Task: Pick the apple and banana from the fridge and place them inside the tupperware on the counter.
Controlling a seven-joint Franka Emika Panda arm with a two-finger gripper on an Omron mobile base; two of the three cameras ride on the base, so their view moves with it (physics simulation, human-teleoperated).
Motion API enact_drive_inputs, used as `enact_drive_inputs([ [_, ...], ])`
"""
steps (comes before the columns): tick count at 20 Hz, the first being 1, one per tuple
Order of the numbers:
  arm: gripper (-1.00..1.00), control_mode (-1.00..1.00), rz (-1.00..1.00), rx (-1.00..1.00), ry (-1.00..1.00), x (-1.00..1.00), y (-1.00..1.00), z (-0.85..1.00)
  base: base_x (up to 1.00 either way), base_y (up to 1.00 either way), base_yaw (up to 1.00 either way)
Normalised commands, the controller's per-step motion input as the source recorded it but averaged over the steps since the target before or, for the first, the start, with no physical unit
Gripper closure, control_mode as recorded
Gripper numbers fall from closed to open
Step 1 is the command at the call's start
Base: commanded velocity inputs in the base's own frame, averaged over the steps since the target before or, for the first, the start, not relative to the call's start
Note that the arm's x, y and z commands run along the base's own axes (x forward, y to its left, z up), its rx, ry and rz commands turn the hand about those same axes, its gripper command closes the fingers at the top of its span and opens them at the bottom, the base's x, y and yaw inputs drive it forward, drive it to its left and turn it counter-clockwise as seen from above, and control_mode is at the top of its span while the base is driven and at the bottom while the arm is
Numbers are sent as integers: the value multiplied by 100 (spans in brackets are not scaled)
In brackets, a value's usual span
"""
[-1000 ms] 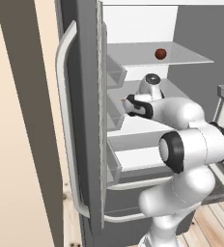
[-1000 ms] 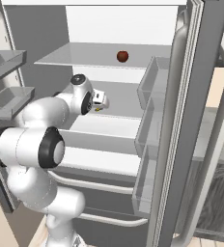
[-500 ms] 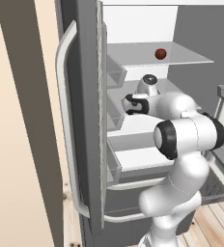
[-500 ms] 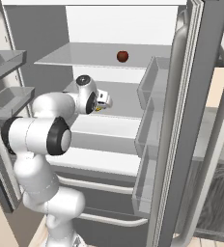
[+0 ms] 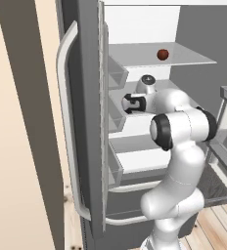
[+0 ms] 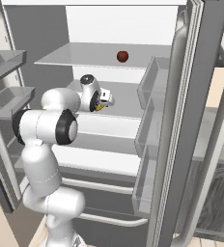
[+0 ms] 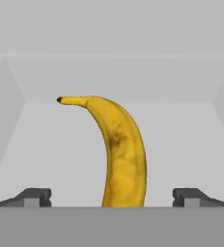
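Note:
The fridge (image 5: 81, 146) stands with both doors open. On its upper glass shelf rests the dark red apple (image 5: 162, 54), which the right base view shows too (image 6: 122, 56). My gripper (image 7: 112, 197) reaches into the shelf below, open, with one fingertip on each side of the yellow banana (image 7: 118, 149), which lies on the white shelf floor between the jaws. A sliver of the banana (image 6: 100, 107) peeks out under the hand in the right base view. The tupperware is out of view.
Door bins (image 6: 152, 125) line the right door close beside the arm. The left door's bins (image 5: 114, 122) sit near the hand. The glass shelf (image 6: 85, 60) hangs just above the wrist. Lower drawers (image 6: 99, 169) lie beneath.
The hand has pushed deeper into the middle shelf, and the elbow has swung up and closer to the fridge. The apple has not moved.

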Motion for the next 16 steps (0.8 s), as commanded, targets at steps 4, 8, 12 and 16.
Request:
enact_drive_inputs([
  [4,-100,-100,0,1,0,24,0,-15,0,0,0],
  [8,-100,-100,0,2,0,15,-1,-20,0,0,0],
  [12,100,-100,0,1,0,5,-1,-28,0,0,0],
  [16,100,-100,0,1,0,0,0,-33,0,0,0],
])
